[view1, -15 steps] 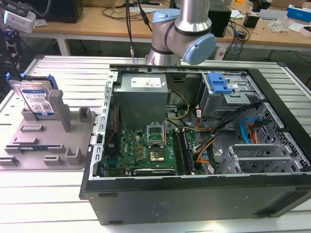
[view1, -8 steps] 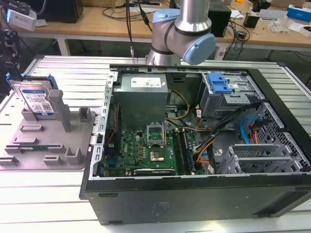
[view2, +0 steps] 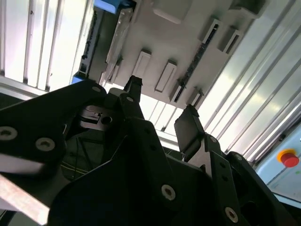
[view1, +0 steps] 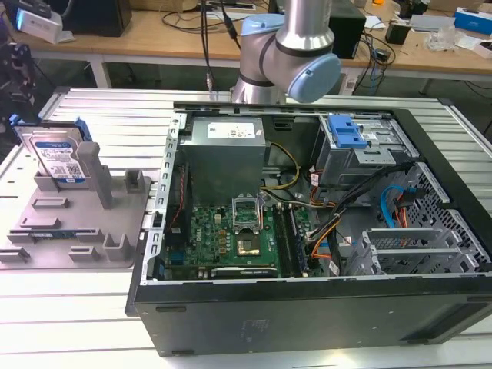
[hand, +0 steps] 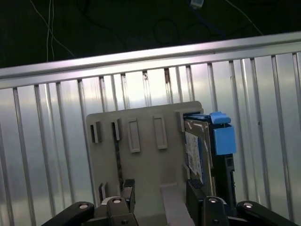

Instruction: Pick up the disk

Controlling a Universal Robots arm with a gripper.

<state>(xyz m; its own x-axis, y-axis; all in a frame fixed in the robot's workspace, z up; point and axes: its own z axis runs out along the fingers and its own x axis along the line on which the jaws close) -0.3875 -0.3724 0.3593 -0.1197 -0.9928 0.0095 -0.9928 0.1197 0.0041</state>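
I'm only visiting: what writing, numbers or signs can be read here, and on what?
Nothing reads clearly; every text is too small or blurred.
White-and-blue label on the flat silver-grey disk standing in the grey plastic holder: print and barcodes, unreadable.
White sticker on the grey metal power supply box: unreadable.
Red round stop button, second wrist view: no wording legible.

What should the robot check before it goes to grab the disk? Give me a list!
1. Disk standing upright in the grey holder: ok.
2. Gripper open, nothing between its fingers: ok.
3. Gap centred on the disk: not ok; in the first wrist view the disk lines up with one finger.
4. Disk's top edge free of clutter: ok.
5. Disk loose enough to lift out: cannot tell.
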